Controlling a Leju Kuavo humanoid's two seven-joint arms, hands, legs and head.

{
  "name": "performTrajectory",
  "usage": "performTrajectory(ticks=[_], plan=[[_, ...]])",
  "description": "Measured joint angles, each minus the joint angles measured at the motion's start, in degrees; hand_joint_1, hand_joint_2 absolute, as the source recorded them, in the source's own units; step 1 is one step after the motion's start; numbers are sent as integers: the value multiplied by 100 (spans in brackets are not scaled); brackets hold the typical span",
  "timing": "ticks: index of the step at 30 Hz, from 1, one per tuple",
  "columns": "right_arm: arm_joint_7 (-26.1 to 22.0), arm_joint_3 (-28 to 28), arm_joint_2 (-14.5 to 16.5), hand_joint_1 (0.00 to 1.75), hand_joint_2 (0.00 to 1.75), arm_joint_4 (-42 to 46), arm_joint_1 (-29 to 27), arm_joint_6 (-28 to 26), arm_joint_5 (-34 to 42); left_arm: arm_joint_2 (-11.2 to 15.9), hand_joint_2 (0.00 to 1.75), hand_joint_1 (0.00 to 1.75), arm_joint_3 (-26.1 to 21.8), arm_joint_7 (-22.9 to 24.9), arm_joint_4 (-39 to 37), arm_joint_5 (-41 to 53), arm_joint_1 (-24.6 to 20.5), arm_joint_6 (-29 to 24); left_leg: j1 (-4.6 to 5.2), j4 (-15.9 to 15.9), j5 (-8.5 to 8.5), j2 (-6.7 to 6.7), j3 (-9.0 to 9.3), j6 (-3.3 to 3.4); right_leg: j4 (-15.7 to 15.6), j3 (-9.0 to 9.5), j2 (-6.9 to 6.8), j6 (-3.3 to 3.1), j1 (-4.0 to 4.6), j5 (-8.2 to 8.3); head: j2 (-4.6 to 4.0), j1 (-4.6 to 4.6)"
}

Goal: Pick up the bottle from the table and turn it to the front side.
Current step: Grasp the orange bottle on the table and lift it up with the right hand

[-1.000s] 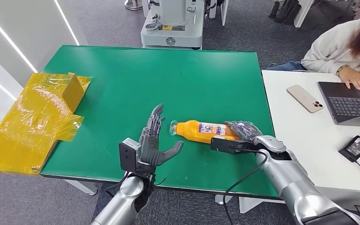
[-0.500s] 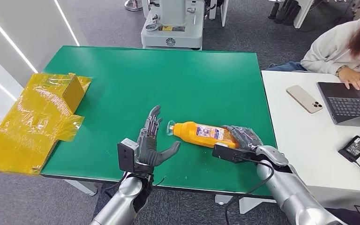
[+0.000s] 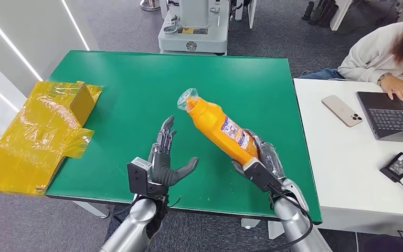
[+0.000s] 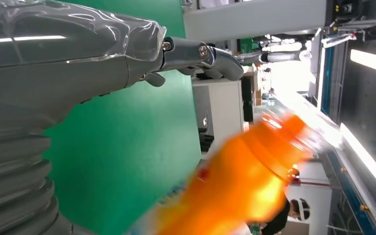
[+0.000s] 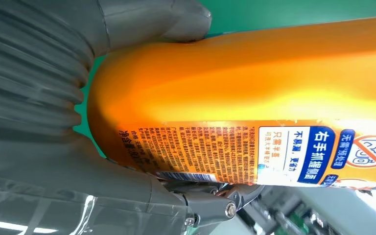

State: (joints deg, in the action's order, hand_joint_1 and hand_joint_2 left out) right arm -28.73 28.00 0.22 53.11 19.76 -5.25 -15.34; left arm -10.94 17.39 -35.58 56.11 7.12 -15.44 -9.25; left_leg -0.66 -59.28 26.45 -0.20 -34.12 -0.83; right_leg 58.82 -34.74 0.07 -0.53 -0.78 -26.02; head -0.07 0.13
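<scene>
Currently grasping the orange bottle (image 3: 221, 130) at its base end with the right hand (image 3: 260, 163), clear of the green table (image 3: 126, 89), tilted with the wrapped cap (image 3: 187, 98) pointing up and away. Left hand (image 3: 163, 160) released, fingers spread, palm toward the bottle, hovering well above the near table edge, holding nothing. Printed text panel (image 5: 235, 149) facing the right wrist camera, so judged not yet at the front side. Advisable: roll about the long axis at the wrist, slowly; keep the grip firm at the base, since the long overhang toward the cap likely levers against the fingers; bring the free hand in as support near the neck if slipping. Flat matte tabletop, yellow taped cardboard (image 3: 36, 134) at its left edge. Adjoining white desk (image 3: 346, 152) with phone (image 3: 341, 110), laptop (image 3: 393, 113), and a seated person (image 3: 383, 50); grey machine base (image 3: 193, 31) beyond
</scene>
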Motion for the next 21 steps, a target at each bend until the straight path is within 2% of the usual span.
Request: performTrajectory(ticks=[4,7,14,21], plan=[[-6,-310,76,175,175,658,-473,-111,485,24,175,0,-87,9,2,4,0,-28,2,0,0,-2,-3,0,0,0,-4,0,-1,0,0,2],[-36,-532,109,175,175,1033,-742,-174,627,37,175,0,-151,18,2,-102,-8,151,3,-2,1,-1,-3,2,-1,0,-2,1,-2,0,0,1],[-130,-717,204,175,175,1171,-802,-146,525,16,175,0,-162,346,-60,-1023,-359,1716,1,-3,-1,-1,-2,1,-1,-2,-1,-1,-3,4,0,1],[-307,-699,401,175,175,314,-108,-81,98,-40,175,0,-157,990,-500,-2252,-1200,3018,1,-3,-15,0,-1,3,3,-2,0,1,-1,14,0,1]])
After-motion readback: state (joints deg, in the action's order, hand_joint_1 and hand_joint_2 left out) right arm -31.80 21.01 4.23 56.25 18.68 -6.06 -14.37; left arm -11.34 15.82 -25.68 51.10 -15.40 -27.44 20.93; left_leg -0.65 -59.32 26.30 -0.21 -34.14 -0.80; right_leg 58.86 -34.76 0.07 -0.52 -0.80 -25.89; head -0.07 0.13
